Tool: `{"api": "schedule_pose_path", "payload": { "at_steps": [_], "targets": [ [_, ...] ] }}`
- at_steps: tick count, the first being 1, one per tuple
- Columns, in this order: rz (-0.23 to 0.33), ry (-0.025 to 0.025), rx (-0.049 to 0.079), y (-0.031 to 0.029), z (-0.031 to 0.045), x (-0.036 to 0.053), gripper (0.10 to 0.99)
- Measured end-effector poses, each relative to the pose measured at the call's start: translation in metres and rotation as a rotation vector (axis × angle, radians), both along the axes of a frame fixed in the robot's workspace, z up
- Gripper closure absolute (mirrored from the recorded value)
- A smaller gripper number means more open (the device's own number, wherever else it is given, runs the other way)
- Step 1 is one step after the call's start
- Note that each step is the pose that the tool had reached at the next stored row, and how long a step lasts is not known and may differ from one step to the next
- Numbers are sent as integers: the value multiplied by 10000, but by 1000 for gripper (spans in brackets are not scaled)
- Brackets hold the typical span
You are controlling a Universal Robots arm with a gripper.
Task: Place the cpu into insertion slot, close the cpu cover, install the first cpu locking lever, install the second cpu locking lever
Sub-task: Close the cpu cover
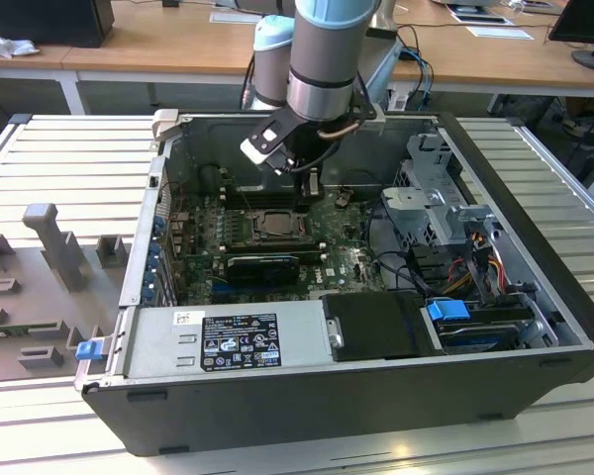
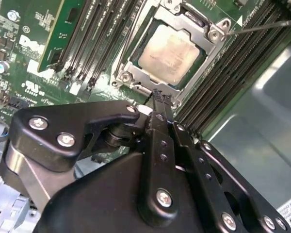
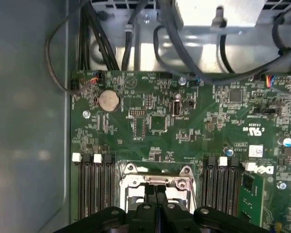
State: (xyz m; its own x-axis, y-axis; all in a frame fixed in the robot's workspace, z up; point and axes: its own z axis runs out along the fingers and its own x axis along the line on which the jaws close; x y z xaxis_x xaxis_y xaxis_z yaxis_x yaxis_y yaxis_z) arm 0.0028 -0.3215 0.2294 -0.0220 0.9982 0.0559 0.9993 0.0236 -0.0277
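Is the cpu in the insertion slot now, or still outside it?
In. In the second wrist view the cpu lies flat inside the insertion slot, with the cpu cover framing it.

Dull matt metal cpu (image 2: 170,52), framed by shinier metal cpu cover (image 2: 209,51).

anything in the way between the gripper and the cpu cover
Nothing visible. In the second wrist view the shut gripper has its tips right at one edge of the cpu cover, which lies closed around the cpu. The memory slots run along both sides, clear of that gap.
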Motion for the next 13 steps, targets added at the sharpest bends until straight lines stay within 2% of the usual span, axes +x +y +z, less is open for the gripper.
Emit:
{"api": "schedule_pose_path", "payload": {
  "at_steps": [3,5,6,9,13],
  "targets": [
    [46,-1,1,0,-27,-107,980],
    [46,-23,-1,-1,-35,-180,980],
    [46,-106,1,0,-45,-261,980],
    [49,-254,2,1,-63,-342,980],
    [75,-290,5,0,-100,-439,980]
  ]
}}
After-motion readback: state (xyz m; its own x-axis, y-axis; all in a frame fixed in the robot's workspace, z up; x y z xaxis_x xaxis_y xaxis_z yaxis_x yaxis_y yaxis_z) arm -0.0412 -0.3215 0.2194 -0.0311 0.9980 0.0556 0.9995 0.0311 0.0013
